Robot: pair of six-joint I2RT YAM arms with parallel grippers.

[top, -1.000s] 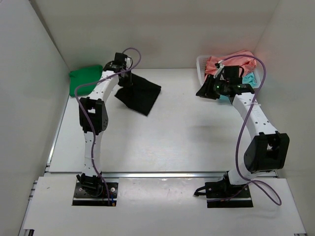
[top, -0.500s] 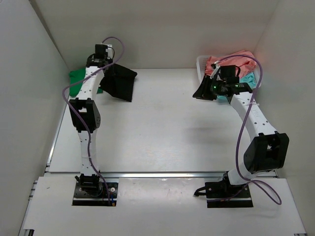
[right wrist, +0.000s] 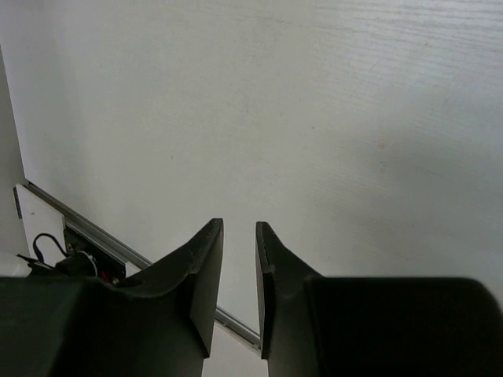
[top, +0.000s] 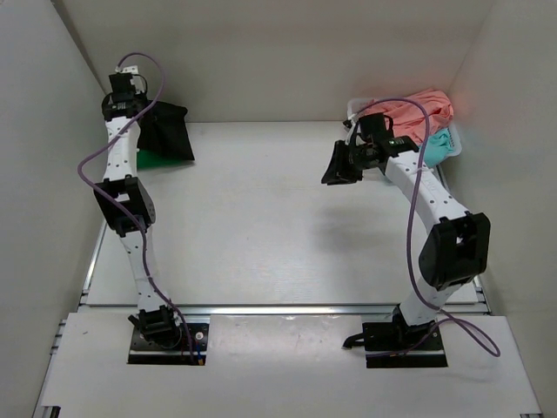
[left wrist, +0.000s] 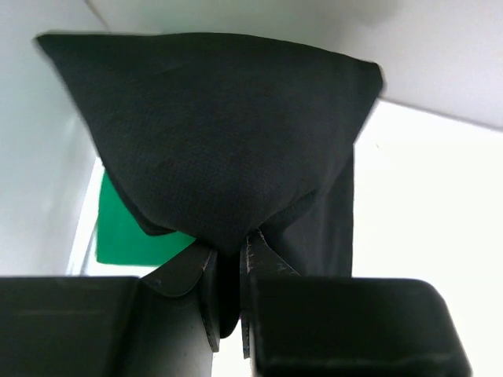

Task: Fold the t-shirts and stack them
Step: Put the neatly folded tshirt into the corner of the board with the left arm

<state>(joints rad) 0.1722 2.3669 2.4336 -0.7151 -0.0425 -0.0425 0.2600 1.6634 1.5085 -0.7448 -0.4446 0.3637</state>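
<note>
White basket (top: 353, 113), far right: coral-pink t-shirt (top: 418, 106) heaped in it, teal t-shirt (top: 442, 144) at its near edge. My left gripper (left wrist: 228, 267) pinches the black t-shirt (left wrist: 212, 133), lifted in the far-left corner over the green t-shirt (left wrist: 126, 236). Right gripper (right wrist: 238, 236): jaws narrow, nothing between, above open table (top: 261, 218), well apart from the walls.

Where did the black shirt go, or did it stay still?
Yes, it moved: the black t-shirt swung left and farther back, up to the green t-shirt.
</note>
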